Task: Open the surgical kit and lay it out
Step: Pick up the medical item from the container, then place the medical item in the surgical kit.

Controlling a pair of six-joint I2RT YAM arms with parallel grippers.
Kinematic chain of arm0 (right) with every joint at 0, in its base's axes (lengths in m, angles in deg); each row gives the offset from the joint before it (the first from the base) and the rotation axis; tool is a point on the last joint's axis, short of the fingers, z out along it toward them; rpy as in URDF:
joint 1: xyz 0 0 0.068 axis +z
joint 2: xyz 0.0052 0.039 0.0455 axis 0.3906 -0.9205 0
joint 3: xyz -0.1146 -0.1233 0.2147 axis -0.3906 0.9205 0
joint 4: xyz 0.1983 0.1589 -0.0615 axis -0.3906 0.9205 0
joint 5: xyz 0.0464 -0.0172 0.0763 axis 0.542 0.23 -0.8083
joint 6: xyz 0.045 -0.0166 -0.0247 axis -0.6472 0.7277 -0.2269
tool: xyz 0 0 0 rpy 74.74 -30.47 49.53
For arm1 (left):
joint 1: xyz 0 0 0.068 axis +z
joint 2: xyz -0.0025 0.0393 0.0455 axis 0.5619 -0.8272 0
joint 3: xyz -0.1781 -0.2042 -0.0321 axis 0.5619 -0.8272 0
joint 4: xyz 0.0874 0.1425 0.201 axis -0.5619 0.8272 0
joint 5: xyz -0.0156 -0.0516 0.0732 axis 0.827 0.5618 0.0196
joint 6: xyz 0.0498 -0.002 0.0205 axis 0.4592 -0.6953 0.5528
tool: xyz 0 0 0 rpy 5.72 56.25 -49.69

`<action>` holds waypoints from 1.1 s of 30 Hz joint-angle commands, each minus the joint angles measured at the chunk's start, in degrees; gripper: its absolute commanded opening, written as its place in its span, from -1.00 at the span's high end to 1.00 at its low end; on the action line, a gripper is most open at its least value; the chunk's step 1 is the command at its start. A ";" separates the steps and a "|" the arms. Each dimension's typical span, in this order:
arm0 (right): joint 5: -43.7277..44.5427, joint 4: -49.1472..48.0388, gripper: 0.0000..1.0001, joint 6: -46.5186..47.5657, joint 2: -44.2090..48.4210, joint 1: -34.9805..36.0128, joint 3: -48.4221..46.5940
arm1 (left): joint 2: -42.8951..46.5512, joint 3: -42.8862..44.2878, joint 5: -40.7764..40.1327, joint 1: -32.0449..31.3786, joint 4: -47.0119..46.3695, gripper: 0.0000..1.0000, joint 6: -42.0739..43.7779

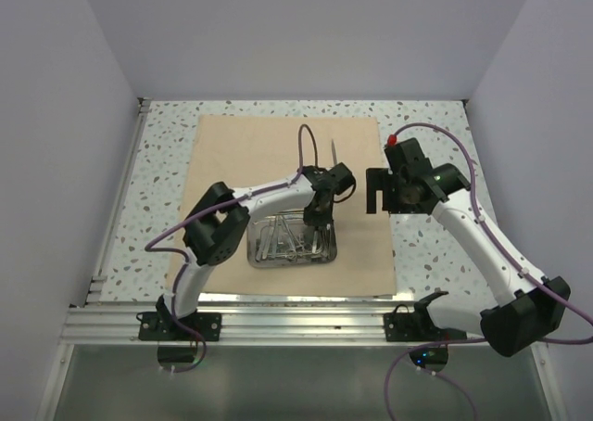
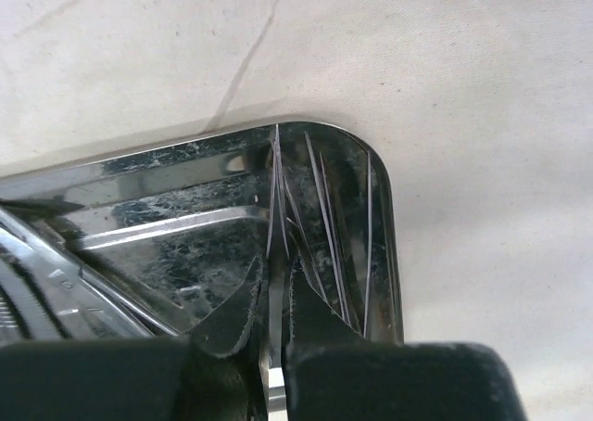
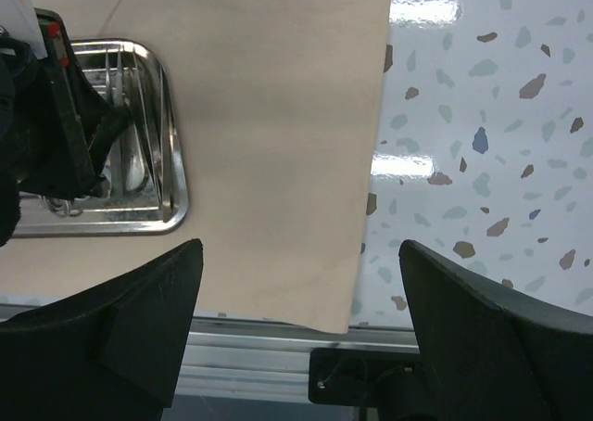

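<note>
**While the left jaws sit in the tray, the right arm hangs off to the side**

Seen from the top external camera, the tan-beige cloth sheet (image 1: 250, 152) is spread flat on the speckled worktop (image 1: 167, 161). The shiny rectangular steel tray (image 1: 252, 254) rests on its near middle, long axis running left to right. A jumble of slim metal instruments (image 1: 287, 243) lies inside it. One slim pointed metal instrument (image 1: 332, 150) lies alone on the cloth beyond the tray. The left gripper (image 1: 318, 219) is over the tray's far right corner and is plainly the nearer arm. The right gripper (image 1: 378, 191) hangs just right of the tray, above the cloth.

In the left wrist view the jaws are pressed almost together, with only a thin slit between the fingers (image 2: 243, 312). They point into the tray's rounded corner (image 2: 375, 175). Thin bright lines run away from the tips along the end wall. I cannot tell whether one of them is an instrument being pinched.

In the right wrist view the jaws are spread wide and hold nothing. The tray lies off to their left, and the cloth's edge lies between them.
</note>
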 commanded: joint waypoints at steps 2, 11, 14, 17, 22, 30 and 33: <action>-0.31 0.55 -0.81 -0.37 -0.76 0.05 -1.10 | 2.40 10.35 -4.70 2.15 6.85 1.00 4.85; -0.14 0.37 -0.79 -1.69 -3.83 -0.03 -3.65 | 2.25 25.93 -5.23 14.62 10.82 1.00 15.65; -0.14 0.63 -0.79 -1.78 -5.06 -0.03 -4.88 | -0.82 28.13 -5.14 19.45 6.96 1.00 20.92; -0.31 0.98 -0.78 -1.78 -5.94 -0.03 -5.67 | -4.61 29.80 -4.17 23.15 2.13 1.00 24.88; -0.05 1.07 -0.76 -2.13 -7.79 0.05 -5.76 | -9.27 31.38 1.97 28.16 -5.08 1.00 26.30; -0.40 0.81 -0.73 -2.74 -11.04 -0.03 -6.11 | -14.10 28.84 13.05 28.78 -15.02 1.00 22.70; -0.40 0.72 -0.73 -2.92 -11.22 -0.03 -6.29 | -16.48 30.24 14.54 28.78 -15.20 0.50 21.82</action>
